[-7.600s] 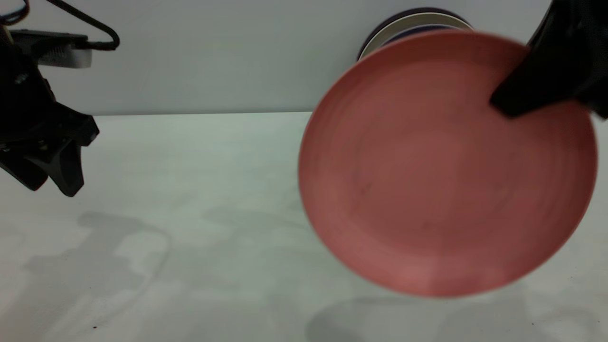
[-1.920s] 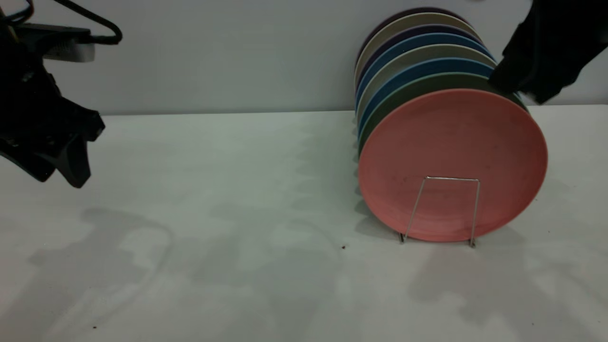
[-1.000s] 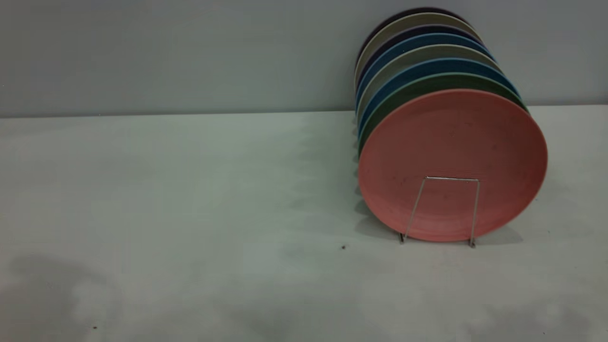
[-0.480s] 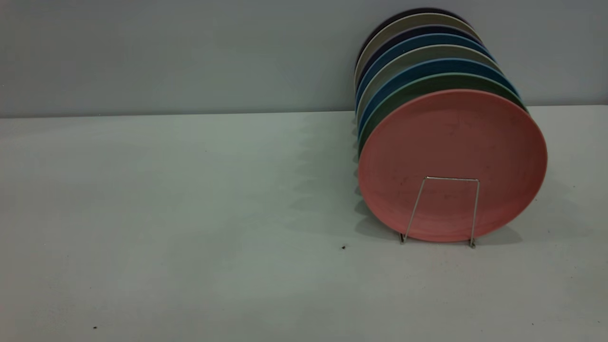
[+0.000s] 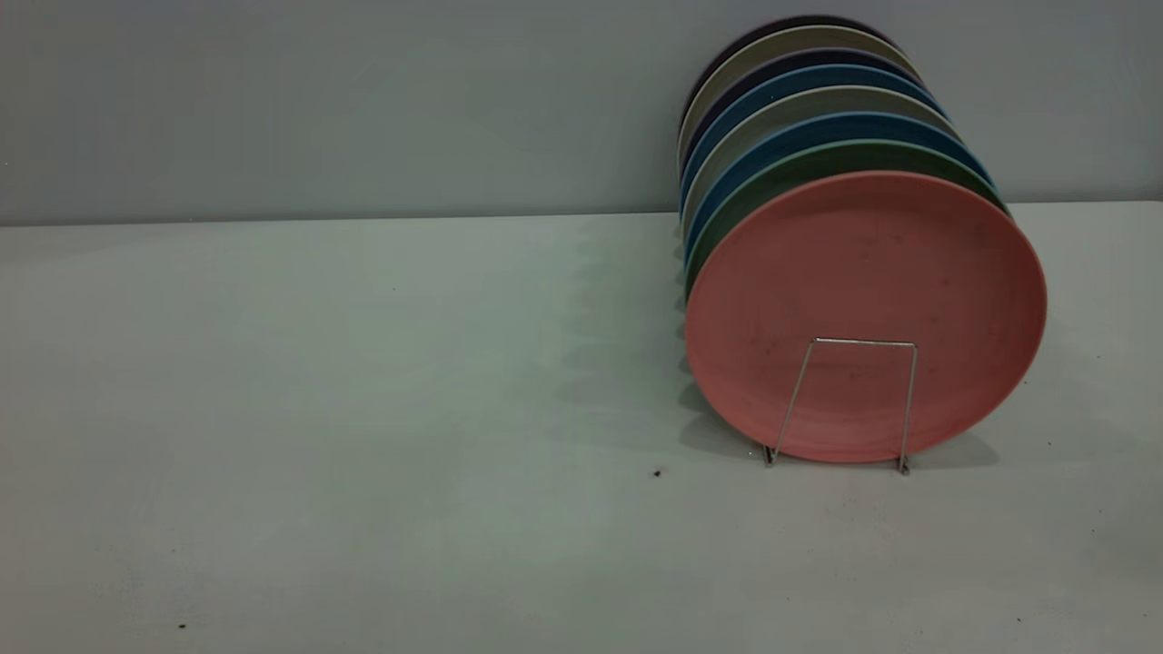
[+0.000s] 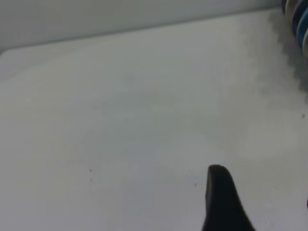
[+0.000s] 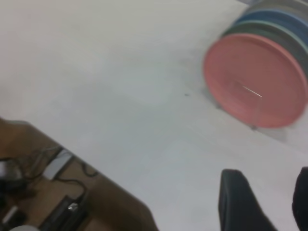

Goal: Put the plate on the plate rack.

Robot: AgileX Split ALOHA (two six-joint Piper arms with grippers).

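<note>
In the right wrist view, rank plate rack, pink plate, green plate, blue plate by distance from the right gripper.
1. plate rack, front loop, nearest the open right gripper.
2. plate, just behind the loop.
3. green plate, behind it.
4. blue plate, farther back.

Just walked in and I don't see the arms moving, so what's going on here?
Nothing is being handled right now. The pink plate stands on edge at the front of the wire plate rack, leaning back against a green plate and a row of other plates. Both arms are out of the outside view. The right gripper hangs open and empty, well away from the rack. Only one finger of the left gripper shows above the bare table.
</note>
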